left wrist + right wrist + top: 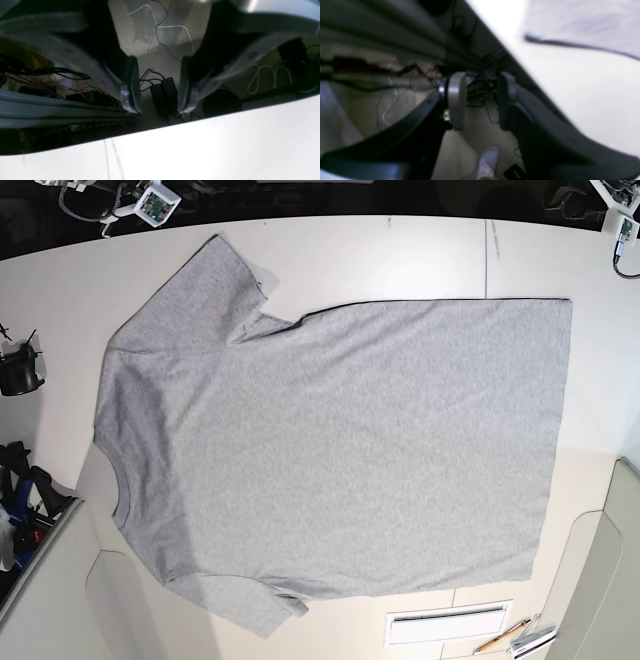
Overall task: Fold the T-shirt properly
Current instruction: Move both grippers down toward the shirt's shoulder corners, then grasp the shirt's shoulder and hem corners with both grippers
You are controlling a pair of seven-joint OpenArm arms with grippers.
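The T-shirt [340, 450] lies spread flat on the white table [400, 250], plain heather-grey side up. Its ribbed neck is at the left and its hem at the right, with both sleeves out. In the left wrist view my left gripper [158, 110] hangs past the table edge [200, 150] over the floor, jaws apart and empty. My right gripper [480, 95] is also open and empty, off the table edge, with a blurred corner of the T-shirt [582, 20] at the upper right.
Black power bricks [163, 96] and cables lie on the floor under the left gripper. An aluminium rail [50, 112] runs beside it. A white slotted plate [448, 623] and pens [505, 640] sit at the table's near edge. A black round object [20, 370] stands at the left.
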